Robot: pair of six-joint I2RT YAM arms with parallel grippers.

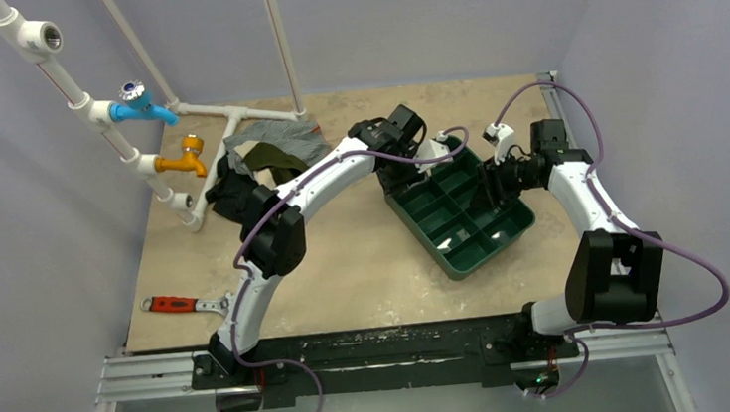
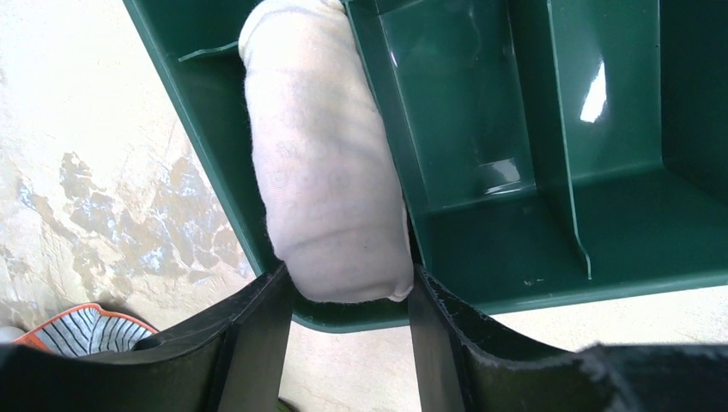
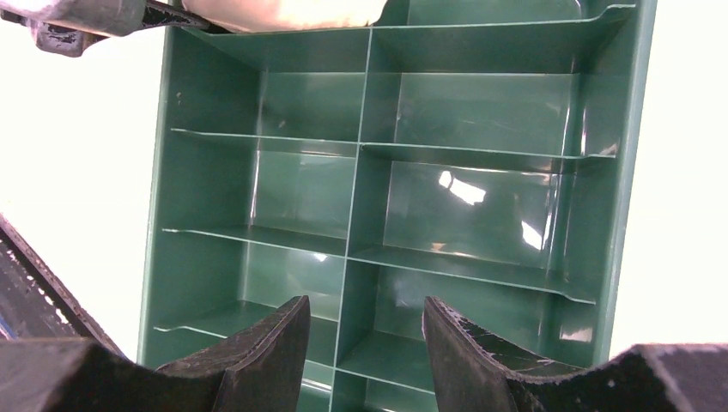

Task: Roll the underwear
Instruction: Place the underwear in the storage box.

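Black fingers of the left gripper fill the bottom of its wrist view. The jaws stand about as far apart as the roll is wide, with both tips touching the near end of the underwear, so they look lightly clamped on it. The pale garment is rolled into a fat tube that runs straight away from the jaws, lying in a narrow compartment along the edge wall of the green tray. Left of the jaws is the mottled table, and just beside the left finger peeks the orange edge of a striped cloth. Right of the jaws a divider wall separates the roll from the next compartments. Over on the right, the right gripper hangs above the same tray with its jaws wide apart and gripping nothing. The tray's centre divider runs up between the fingers. Far ahead of those jaws, at the tray's opposite end, a strip of the pale roll shows beside the left gripper's dark tip.
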